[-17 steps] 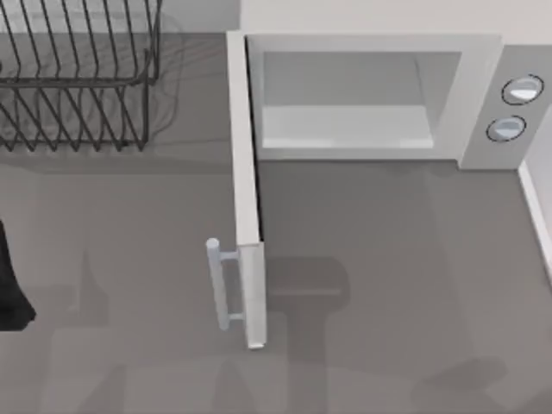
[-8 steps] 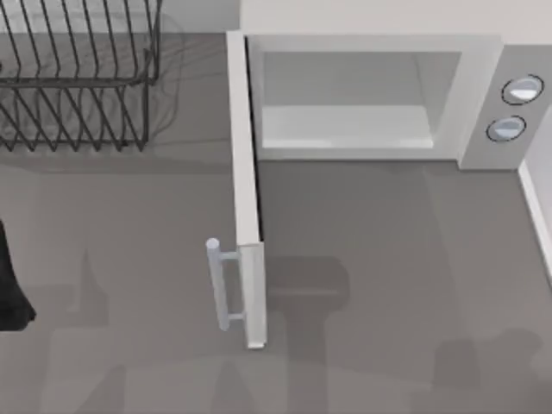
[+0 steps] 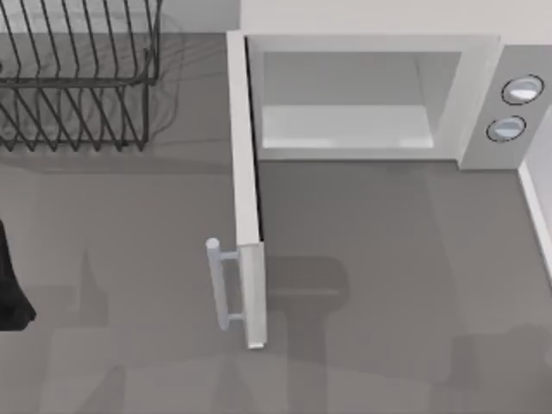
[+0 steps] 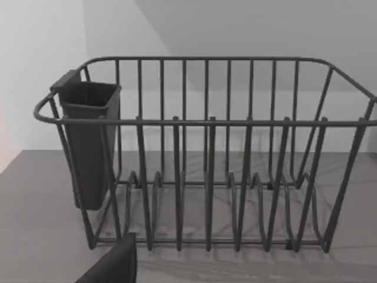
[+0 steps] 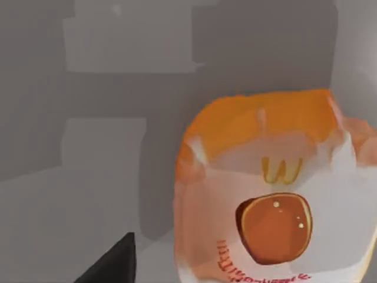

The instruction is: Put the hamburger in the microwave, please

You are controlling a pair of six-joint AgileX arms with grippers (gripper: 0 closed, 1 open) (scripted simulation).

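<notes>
Dark wire dish rack (image 4: 224, 177) stands upright on the grey table (image 4: 35, 236), seen side-on. Rim w/ rounded corners, vertical bars all round, row of looped plate dividers along the base. Dark square cutlery cup (image 4: 88, 141) hangs on the rack's end, inside the rim, its bottom off the table. Pale wall (image 4: 35, 71) behind, w/ a darker slanted grey area above. Dark wedge-shaped part (image 4: 115, 265) pokes in at the frame's lower edge, in front of the rack.

Left arm (image 3: 10, 289): matte black, angular, no markings.
</notes>
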